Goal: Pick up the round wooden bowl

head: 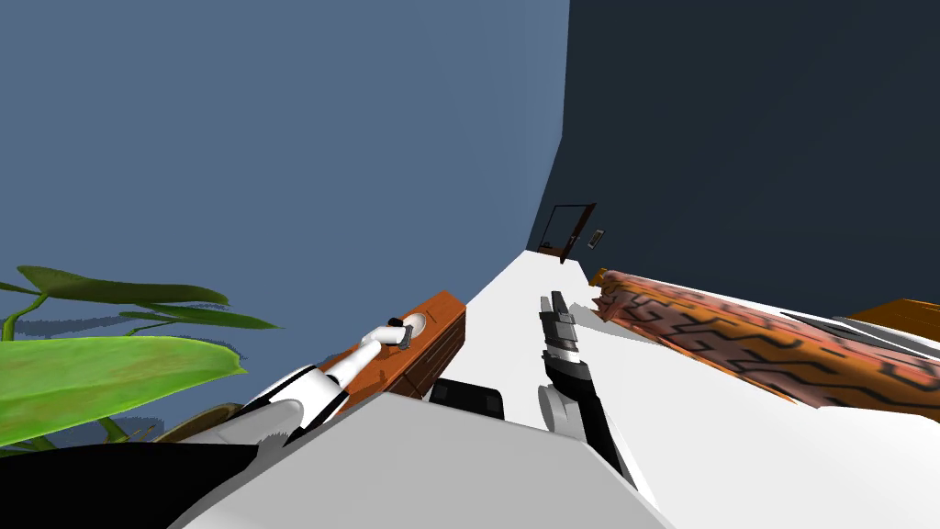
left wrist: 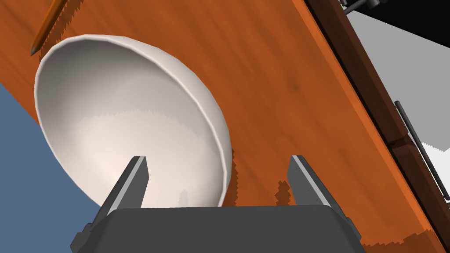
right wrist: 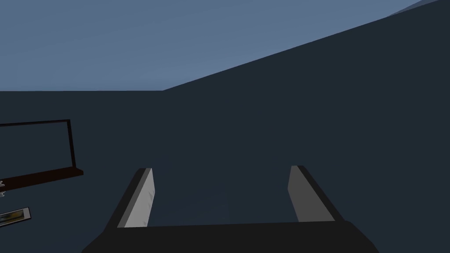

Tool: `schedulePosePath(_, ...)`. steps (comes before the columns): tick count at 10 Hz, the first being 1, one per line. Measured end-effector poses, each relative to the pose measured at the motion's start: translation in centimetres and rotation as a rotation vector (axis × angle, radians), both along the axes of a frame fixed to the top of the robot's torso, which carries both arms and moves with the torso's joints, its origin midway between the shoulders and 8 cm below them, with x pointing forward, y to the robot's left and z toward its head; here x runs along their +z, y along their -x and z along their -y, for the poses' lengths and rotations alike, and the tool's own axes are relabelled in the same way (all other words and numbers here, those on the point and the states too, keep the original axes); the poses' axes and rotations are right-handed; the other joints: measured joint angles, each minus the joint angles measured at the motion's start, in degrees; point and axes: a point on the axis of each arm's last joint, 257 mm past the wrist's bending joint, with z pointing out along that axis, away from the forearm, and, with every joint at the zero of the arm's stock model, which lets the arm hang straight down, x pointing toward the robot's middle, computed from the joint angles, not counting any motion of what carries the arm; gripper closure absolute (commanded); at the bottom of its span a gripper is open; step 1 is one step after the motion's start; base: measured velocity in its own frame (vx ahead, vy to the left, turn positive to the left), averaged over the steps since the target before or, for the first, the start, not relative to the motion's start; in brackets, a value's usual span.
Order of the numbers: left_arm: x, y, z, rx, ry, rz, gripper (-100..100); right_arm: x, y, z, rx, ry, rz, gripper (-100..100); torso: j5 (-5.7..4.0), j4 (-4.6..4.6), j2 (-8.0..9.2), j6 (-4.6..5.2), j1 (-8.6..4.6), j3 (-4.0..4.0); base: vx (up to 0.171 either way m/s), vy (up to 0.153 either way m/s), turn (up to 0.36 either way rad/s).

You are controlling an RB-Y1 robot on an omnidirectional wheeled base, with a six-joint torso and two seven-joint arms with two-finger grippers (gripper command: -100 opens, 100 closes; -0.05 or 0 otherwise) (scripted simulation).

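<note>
Over white bowl (left wrist: 123,123), splayed left gripper (left wrist: 217,160).

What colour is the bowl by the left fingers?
Plain off-white bowl, not wood-toned; clearest in the left wrist view.

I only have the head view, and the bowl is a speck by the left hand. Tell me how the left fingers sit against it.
Observer: The left gripper is open. The pale bowl has its rim running between the fingers, one over the bowl's inside, the other over the wooden top.
Operator: Report anything lying close to it.
Observer: A thin orange stick, like a pencil, lies on the top by the bowl's far rim. I cannot tell whether they touch.
</note>
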Motion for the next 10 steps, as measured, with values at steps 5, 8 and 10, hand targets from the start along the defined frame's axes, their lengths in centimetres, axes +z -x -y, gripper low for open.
schedulePosePath(5, -1.7, 0.9, 0.9, 0.003, -0.003, 0.005, 100, 0.0, 0.0, 0.0, 0.000, 0.000, 0.000, 0, -0.03, 0.00, 0.01, 0.00, -0.12, 0.01, 0.039, 0.026, -0.011)
schedulePosePath(8, -1.7, 0.9, 0.9, 0.006, -0.001, 0.004, 100, 0.0, 0.0, 0.0, 0.000, 0.000, 0.000, 0, -0.07, 0.04, 0.13, 0.05, -0.21, 0.08, 0.000, 0.000, 0.000)
schedulePosePath(10, -1.8, 1.0, 0.9, 0.006, -0.001, 0.003, 0, 0.0, 0.0, 0.0, 0.000, 0.000, 0.000, 0, -0.10, 0.06, 0.15, 0.06, -0.23, 0.11, 0.000, 0.000, 0.000)
